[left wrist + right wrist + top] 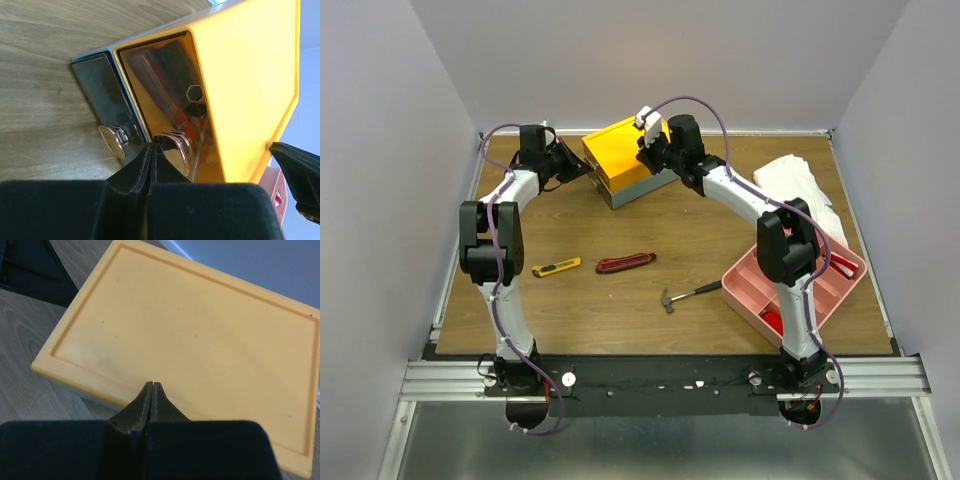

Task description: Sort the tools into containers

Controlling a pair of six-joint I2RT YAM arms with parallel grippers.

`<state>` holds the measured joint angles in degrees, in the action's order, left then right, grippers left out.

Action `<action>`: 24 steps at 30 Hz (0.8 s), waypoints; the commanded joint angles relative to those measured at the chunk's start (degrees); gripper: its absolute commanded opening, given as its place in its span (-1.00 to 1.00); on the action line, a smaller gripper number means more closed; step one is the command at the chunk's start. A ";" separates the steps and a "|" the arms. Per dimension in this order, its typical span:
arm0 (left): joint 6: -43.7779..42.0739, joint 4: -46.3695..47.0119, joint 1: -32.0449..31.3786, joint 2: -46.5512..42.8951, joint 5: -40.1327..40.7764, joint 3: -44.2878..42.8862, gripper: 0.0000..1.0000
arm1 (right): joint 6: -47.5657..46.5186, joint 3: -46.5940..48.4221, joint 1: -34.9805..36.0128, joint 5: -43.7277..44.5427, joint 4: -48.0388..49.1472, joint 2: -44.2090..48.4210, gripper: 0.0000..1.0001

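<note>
Left gripper (151, 152) is clenched on nothing, its black tips pressed together just in front of two shiny chrome pulls (175, 146) on the box (618, 150). Right gripper (151, 388), likewise closed and empty, hangs over the near edge of the box's smooth yellow top with its raised rim. Behind the clear drawer front (200, 145) lie long tools (167, 100), one partly red (exact kind hard to tell); the neighbouring drawer (100, 90) looks dark. A pink divided tray (748, 292) holds red items (840, 265). Yellow knife (556, 267), red knife (625, 263) and hammer (692, 294) lie loose on the wood-grain worktop (620, 320)
</note>
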<state>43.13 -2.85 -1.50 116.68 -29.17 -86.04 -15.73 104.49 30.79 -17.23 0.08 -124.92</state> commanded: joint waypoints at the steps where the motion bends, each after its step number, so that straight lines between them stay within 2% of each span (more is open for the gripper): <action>1: 1.33 -2.33 -0.88 -1.79 -0.10 0.08 -0.56 | -0.62 -3.41 0.15 -0.52 -7.55 -0.23 -0.91; 3: 2.21 -3.65 -0.44 -3.47 1.56 2.09 -0.33 | -0.62 -3.76 0.15 -0.34 -7.46 -0.06 -0.91; 7: 3.97 -4.70 -0.17 -4.45 3.59 3.42 -0.13 | -0.62 -4.20 0.06 -0.34 -7.37 0.12 -0.91; 17: 3.89 -7.25 -0.26 2.05 8.07 0.88 -0.15 | -0.89 -4.91 0.06 0.10 -7.20 0.21 -0.91; 24: 5.20 -5.68 -0.44 5.39 8.07 -0.35 -0.18 | -1.24 -5.79 0.15 0.18 -7.37 0.47 -0.91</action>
<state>47.11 -8.49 -1.61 120.11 -23.03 -84.01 -16.58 101.95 30.79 -17.21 2.57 -123.94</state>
